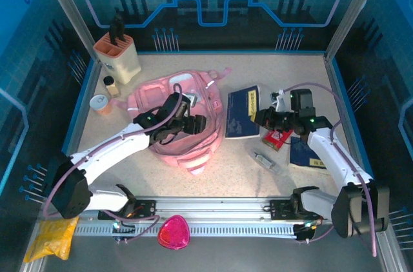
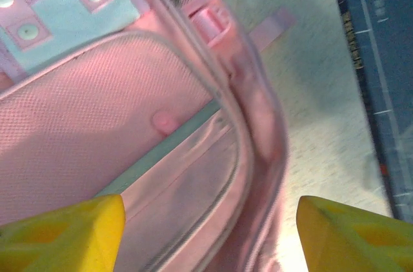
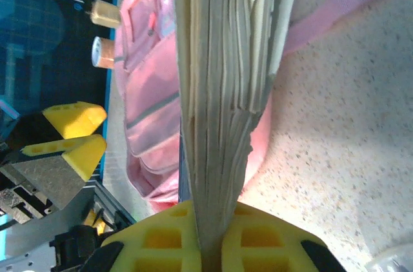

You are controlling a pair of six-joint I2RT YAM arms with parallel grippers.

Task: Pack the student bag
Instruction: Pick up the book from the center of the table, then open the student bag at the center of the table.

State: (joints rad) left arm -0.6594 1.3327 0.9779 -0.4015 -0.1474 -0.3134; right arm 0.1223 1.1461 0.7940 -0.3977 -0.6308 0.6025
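The student bag, a large soft pink backpack, lies flat at the table's centre left. My left gripper hovers over its right half, jaws wide apart. In the left wrist view its yellow fingertips straddle a zipped front pocket of the student bag, holding nothing. My right gripper is shut on the edge of a blue book just right of the bag. The right wrist view shows the book edge-on, its pages pinched in my right gripper, with the pink bag behind it.
A red packet, a second blue book and a clear case lie at the right. A knife block, a small bottle and a cup stand at the back left. A magenta pouch rests on the front rail.
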